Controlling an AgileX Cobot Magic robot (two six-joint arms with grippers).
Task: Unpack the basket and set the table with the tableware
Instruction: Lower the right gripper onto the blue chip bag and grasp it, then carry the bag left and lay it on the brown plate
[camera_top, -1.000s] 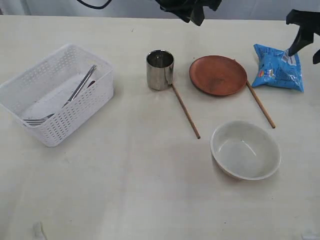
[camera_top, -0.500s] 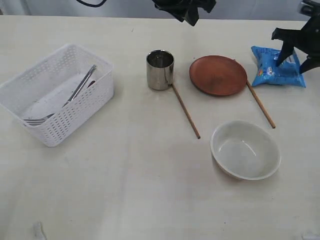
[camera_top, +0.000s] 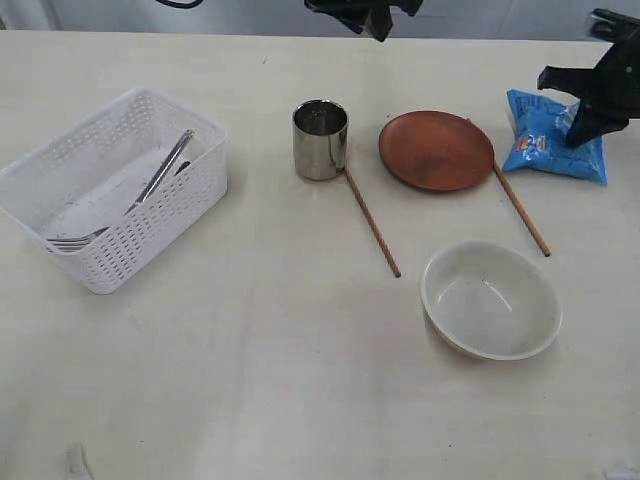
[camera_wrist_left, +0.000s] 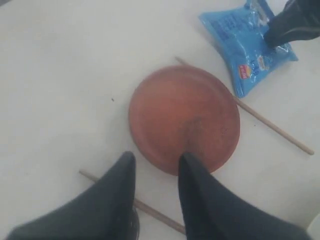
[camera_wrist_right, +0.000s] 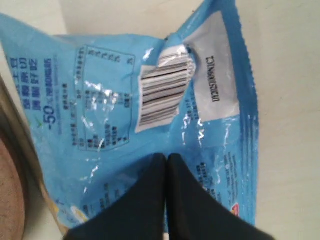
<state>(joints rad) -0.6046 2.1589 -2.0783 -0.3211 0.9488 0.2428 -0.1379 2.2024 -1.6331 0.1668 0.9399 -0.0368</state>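
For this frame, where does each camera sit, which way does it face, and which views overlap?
Exterior view: high above the table, looking down on basket, cup, plate, bowl, snack bag; left gripper top centre, right gripper at the bag.
Left wrist view: above the plate, facing down; its open gripper shows.
Right wrist view: close over the snack bag; its shut gripper shows.
Shared: both wrist views show snack bag and plate; the left also catches the right gripper.

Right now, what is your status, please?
Left gripper open above plate. Right gripper shut, tips at snack bag. Basket holds steel cutlery. Nothing blocks it.
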